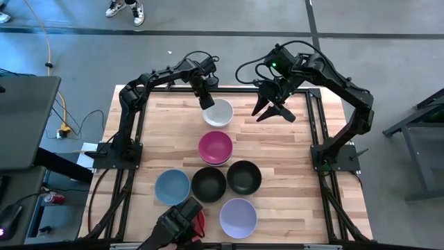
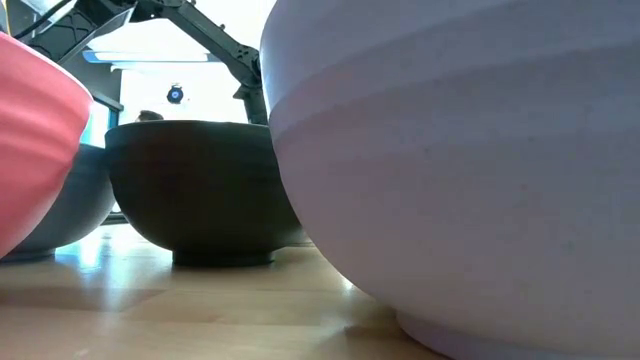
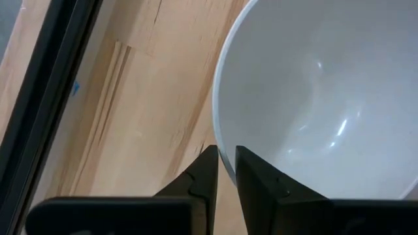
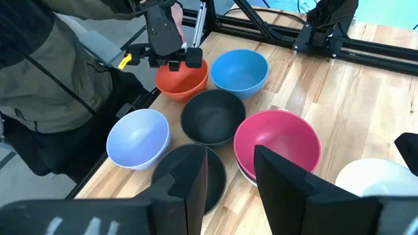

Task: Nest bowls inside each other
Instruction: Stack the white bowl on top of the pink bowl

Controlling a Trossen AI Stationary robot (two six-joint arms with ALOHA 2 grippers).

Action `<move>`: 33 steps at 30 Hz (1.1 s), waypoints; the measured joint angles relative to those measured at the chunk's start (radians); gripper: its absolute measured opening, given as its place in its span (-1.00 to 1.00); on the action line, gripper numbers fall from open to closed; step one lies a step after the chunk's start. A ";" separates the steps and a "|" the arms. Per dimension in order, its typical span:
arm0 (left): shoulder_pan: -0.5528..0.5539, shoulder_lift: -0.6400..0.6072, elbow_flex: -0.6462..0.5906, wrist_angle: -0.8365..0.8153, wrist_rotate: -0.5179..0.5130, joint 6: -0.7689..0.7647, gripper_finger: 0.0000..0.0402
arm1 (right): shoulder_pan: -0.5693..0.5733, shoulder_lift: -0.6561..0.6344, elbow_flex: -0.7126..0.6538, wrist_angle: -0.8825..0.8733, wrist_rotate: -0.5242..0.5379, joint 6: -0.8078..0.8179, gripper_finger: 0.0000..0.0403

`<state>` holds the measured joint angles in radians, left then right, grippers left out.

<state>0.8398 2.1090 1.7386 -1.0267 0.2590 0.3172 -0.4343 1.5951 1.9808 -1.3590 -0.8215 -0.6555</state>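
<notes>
Your left gripper [image 1: 207, 103] is at the far side of the table [image 1: 291, 146], its fingers [image 3: 258, 189] part open around the rim of the white bowl [image 1: 218, 112]; the left wrist view shows the rim between the two tips, one inside the bowl and one outside. Your right gripper [image 1: 272, 111] hangs just to the right of that bowl, fingers part open and holding nothing. Nearer the middle you have the magenta bowl [image 1: 216, 146], which sits in another pale bowl whose edge peeks out beneath it in the right wrist view. Nearer still runs a row: the blue bowl [image 1: 172, 187] on the left, then two black bowls [image 1: 209, 184] [image 1: 244, 177] side by side. The lavender bowl [image 1: 238, 217] stands at the near edge, and the red bowl [image 4: 182, 79] is to its left, partly hidden under a camera mount [image 1: 182, 221]. A person's sleeve [image 4: 39, 72] shows beyond the near edge.
</notes>
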 joint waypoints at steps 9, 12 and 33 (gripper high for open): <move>0.000 0.000 0.000 0.000 0.000 -0.002 -0.78 | 0.000 0.000 0.000 0.000 0.000 0.000 -0.41; 0.000 0.000 0.000 0.000 0.000 0.000 -0.78 | 0.000 0.000 0.000 0.000 0.000 0.000 -0.41; 0.004 0.016 0.004 -0.013 -0.018 0.044 -0.99 | -0.004 0.000 0.000 0.000 0.005 -0.023 -0.41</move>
<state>0.8440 2.1254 1.7425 -1.0401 0.2407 0.3613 -0.4387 1.5955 1.9808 -1.3594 -0.8165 -0.6785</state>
